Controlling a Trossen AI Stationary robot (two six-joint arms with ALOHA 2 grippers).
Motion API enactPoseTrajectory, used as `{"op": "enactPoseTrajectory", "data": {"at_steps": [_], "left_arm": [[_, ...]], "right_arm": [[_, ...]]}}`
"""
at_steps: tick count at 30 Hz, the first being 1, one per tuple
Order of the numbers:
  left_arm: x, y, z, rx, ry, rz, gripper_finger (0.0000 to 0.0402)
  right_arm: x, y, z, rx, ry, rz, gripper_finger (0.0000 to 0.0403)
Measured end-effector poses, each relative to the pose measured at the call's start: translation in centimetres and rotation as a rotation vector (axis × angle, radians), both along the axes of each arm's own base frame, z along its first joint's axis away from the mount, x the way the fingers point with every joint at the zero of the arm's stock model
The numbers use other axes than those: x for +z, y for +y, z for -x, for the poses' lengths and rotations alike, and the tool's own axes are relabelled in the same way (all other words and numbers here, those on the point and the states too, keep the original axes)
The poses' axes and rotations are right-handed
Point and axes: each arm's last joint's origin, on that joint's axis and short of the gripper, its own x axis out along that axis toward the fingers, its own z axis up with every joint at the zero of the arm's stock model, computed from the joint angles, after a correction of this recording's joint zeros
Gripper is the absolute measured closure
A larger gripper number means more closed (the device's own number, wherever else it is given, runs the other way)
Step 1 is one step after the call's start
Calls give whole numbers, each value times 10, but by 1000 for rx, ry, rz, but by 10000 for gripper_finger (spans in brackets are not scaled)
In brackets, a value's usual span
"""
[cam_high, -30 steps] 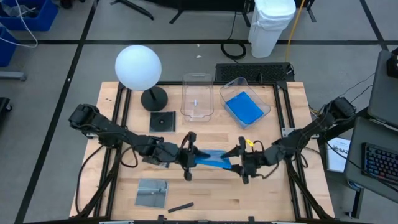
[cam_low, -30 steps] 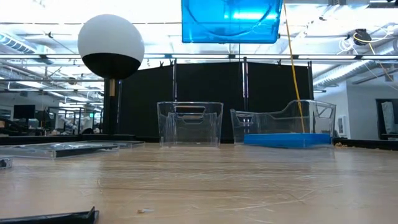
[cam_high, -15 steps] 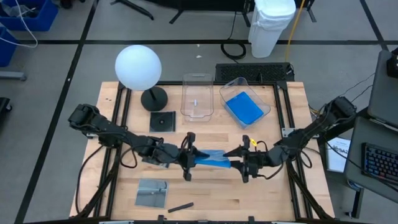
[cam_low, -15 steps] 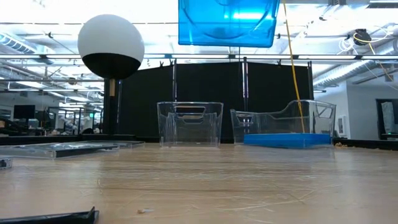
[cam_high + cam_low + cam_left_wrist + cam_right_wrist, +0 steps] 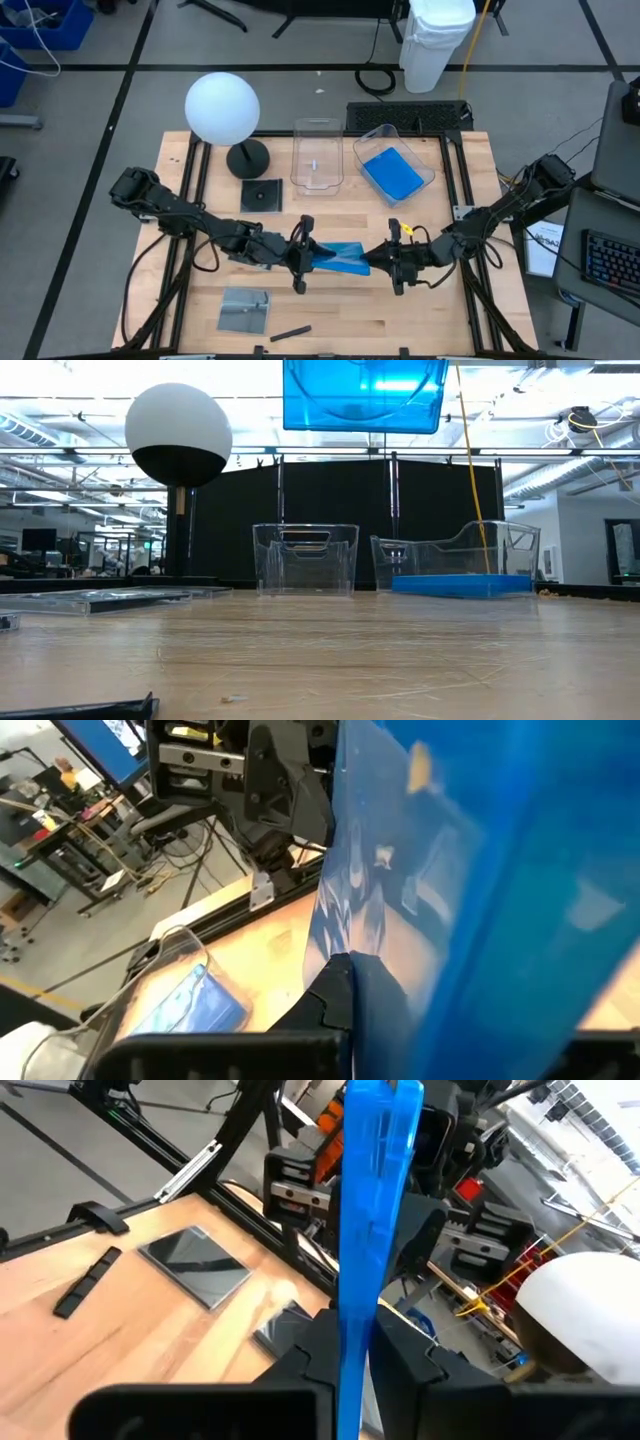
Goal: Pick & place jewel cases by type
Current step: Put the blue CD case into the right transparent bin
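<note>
High view: above mid-table, the left gripper [image 5: 300,255] and right gripper [image 5: 385,262] both clamp opposite ends of one blue case [image 5: 340,257], lifted clear; another blue case [image 5: 392,174] lies in a tub [image 5: 425,176].

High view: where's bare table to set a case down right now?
Free: the front right corner below the right gripper, and the left edge beside the lamp. Crowded: mid-table, where both grippers hold the blue case, and the back row of tubs.
</note>
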Motion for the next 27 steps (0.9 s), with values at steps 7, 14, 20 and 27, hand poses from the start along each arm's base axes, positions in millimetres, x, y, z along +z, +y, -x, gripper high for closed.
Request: {"op": "enactPoseTrajectory", "data": {"at_steps": [7,14,20,27], "left_arm": [[1,0,0,-6,-7,5,389],[6,-2,0,-34,-39,31,384],[0,2,-1,-11,1,22,390],[1,4,-2,-18,-3,42,390]], "right_arm": [[1,1,0,19,-13,-4,377],[15,5,2,118,-147,-84,328],[25,6,4,137,-229,-155,242],[21,2,1,107,-192,-177,225]]}}
